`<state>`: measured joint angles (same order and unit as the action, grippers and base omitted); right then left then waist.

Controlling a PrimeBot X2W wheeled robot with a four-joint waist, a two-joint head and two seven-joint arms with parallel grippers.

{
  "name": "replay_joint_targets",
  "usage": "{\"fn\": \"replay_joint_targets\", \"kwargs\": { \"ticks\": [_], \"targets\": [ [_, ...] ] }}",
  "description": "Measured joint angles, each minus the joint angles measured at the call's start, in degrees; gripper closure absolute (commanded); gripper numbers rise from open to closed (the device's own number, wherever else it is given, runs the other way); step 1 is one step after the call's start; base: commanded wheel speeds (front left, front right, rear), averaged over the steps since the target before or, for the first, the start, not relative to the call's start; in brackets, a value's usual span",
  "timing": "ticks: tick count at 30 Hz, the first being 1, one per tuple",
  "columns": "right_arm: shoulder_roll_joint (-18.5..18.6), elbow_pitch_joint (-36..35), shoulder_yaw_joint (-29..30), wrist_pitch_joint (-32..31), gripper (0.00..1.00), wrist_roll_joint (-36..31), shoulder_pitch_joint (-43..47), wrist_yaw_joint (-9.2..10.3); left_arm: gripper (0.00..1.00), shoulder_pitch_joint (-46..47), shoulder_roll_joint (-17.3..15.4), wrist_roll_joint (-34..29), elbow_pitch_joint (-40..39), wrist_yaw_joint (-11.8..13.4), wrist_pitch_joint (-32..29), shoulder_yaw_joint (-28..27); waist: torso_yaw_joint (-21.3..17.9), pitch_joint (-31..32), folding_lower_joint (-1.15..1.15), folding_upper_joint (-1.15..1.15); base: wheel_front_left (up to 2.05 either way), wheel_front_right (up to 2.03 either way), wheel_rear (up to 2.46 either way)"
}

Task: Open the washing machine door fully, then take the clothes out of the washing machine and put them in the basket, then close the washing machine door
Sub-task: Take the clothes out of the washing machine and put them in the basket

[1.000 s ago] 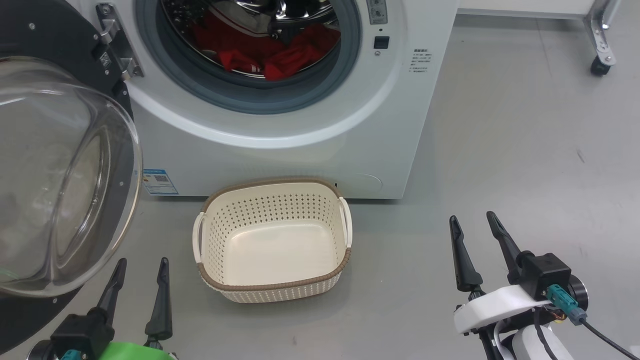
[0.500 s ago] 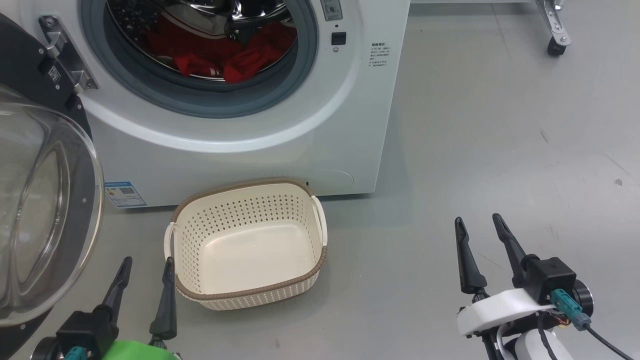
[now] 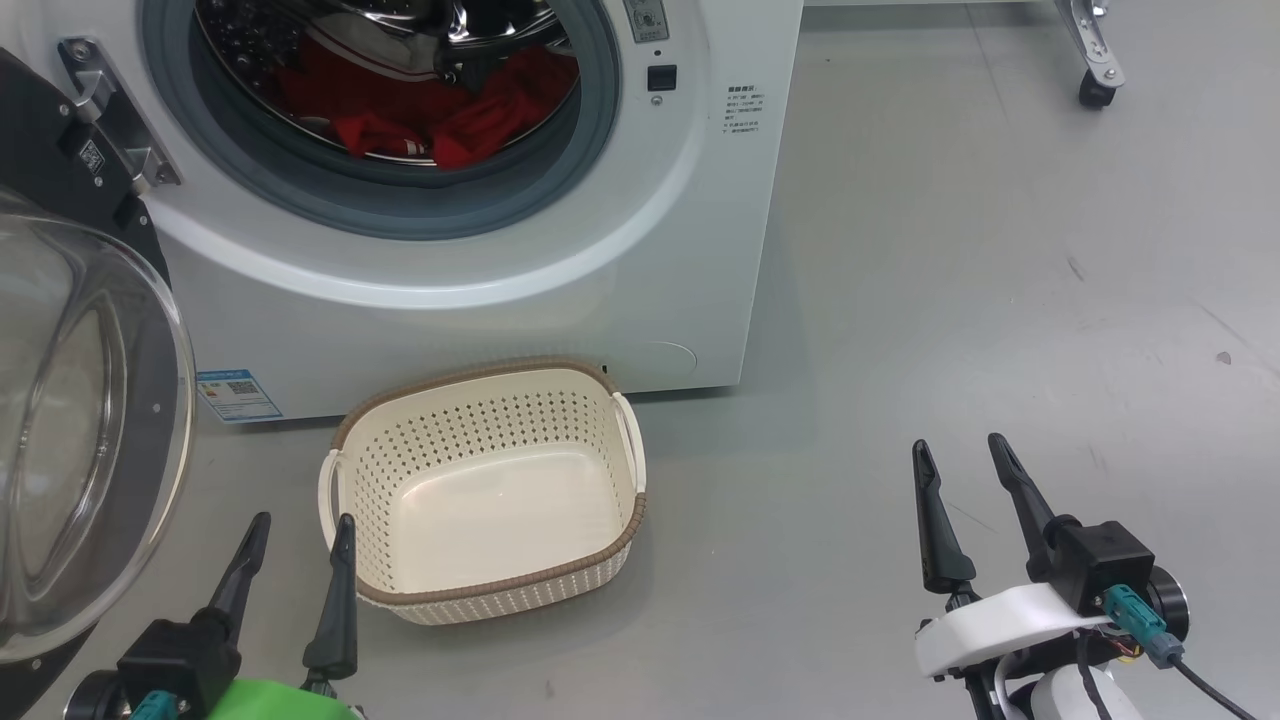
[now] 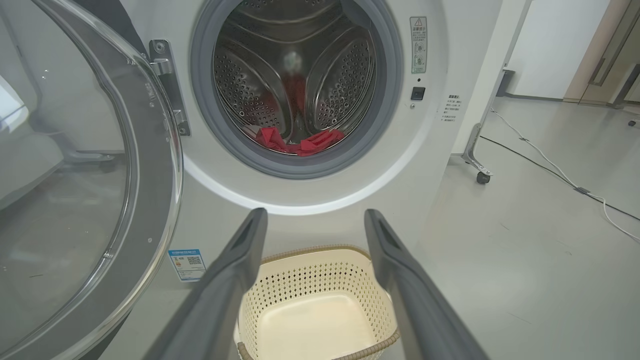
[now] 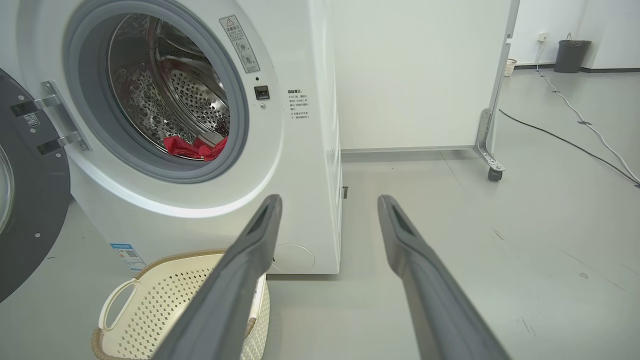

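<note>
The white washing machine [image 3: 480, 290] stands ahead with its round opening uncovered. Red clothes [image 3: 420, 110] lie at the bottom of the steel drum, also seen as clothes [image 4: 300, 142] and clothes [image 5: 195, 147]. The washing machine door [image 3: 80, 440] hangs swung out to the left, its glass bowl facing me. An empty cream basket [image 3: 485, 590] sits on the floor before the machine. My left gripper [image 3: 300, 530] is open beside the basket's left corner. My right gripper [image 3: 960, 450] is open over bare floor to the basket's right.
Grey floor [image 3: 1000, 250] spreads to the right of the machine. A wheeled metal leg [image 3: 1092, 60] of a white partition stands at the far right. Cables [image 5: 575, 130] run across the floor beyond it, and a dark bin [image 5: 570, 56] stands by the far wall.
The head camera has turned to the right, so machine, door and basket sit further left in the picture. Both grippers stay open and nothing was grasped.
</note>
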<state>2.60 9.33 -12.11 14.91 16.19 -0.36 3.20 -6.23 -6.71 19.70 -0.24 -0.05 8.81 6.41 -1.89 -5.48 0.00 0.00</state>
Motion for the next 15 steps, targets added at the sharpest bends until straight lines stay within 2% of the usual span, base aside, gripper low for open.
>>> {"fn": "replay_joint_targets", "kwargs": {
  "ticks": [15],
  "targets": [
    [0.0,0.0,0.0,0.0,0.0,0.0,0.7,0.05,0.0,0.0,0.0,-0.1,0.1,0.3,-0.4,0.2,-0.1,0.8,0.0,0.0,0.0,0.0,0.0]
  ]
}}
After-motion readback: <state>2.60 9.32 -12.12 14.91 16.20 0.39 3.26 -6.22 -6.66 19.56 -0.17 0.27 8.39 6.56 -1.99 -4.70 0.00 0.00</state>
